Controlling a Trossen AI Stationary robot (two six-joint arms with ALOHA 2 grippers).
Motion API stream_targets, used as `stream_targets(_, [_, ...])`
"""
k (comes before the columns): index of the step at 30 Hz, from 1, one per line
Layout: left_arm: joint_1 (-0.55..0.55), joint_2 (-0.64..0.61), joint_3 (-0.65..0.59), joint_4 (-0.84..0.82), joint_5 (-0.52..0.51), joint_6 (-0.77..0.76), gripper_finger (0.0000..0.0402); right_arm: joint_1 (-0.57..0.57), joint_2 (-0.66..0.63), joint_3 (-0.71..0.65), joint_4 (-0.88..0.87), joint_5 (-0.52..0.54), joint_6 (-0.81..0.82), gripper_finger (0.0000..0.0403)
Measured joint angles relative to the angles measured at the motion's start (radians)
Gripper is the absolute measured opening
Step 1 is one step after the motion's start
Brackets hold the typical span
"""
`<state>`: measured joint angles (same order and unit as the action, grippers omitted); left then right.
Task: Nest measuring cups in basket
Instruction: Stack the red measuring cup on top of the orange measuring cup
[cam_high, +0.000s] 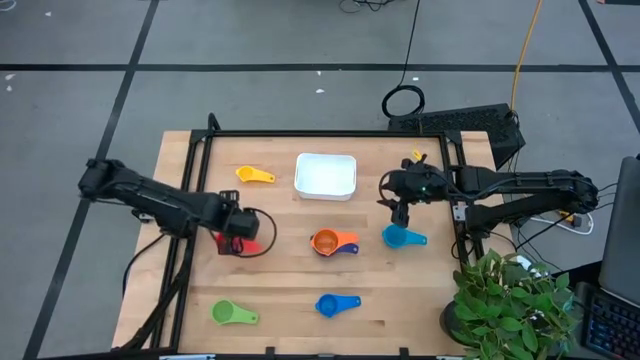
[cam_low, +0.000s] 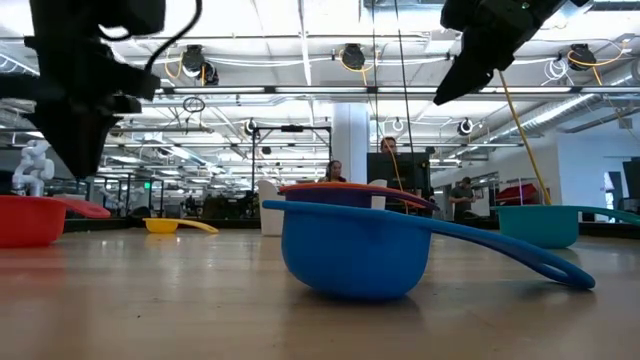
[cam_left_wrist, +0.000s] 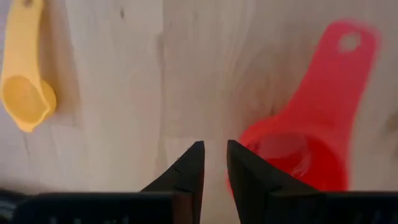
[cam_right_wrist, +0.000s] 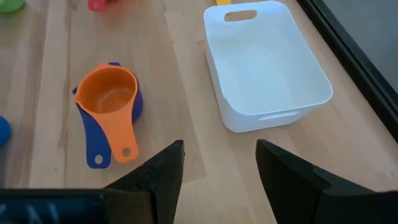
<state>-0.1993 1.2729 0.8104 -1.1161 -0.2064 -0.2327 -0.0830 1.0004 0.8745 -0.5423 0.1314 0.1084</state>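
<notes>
The white basket (cam_high: 325, 175) stands at the table's far middle, with nothing in it (cam_right_wrist: 264, 62). An orange cup nests in a navy cup (cam_high: 333, 242) at the centre (cam_right_wrist: 109, 102). The red cup (cam_high: 252, 244) lies at the left. My left gripper (cam_left_wrist: 214, 158) hangs just above the table beside the red cup's bowl (cam_left_wrist: 292, 155), pointing down, its fingers a narrow gap apart with nothing between them. My right gripper (cam_right_wrist: 219, 155) hovers open over the table's right side, above and beyond the teal cup (cam_high: 403, 237). The yellow cup (cam_high: 255, 176), green cup (cam_high: 232, 313) and blue cup (cam_high: 335, 304) lie apart on the wood.
A potted plant (cam_high: 510, 305) stands at the table's near right corner. A black frame (cam_high: 300, 133) runs along the far edge and down the left side. Bare wood lies between the basket and the orange and navy cups.
</notes>
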Motion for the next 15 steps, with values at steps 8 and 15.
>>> stream_targets(8, [0.055, 0.019, 0.000, -0.018, 0.018, 0.089, 0.0157, 0.000, 0.000, 0.000, -0.009, 0.000, 0.003, 0.0194])
stream_targets(15, [0.063, 0.019, -0.002, -0.023, 0.096, 0.142, 0.0250, 0.000, 0.000, 0.000, -0.008, -0.001, 0.003, 0.0194])
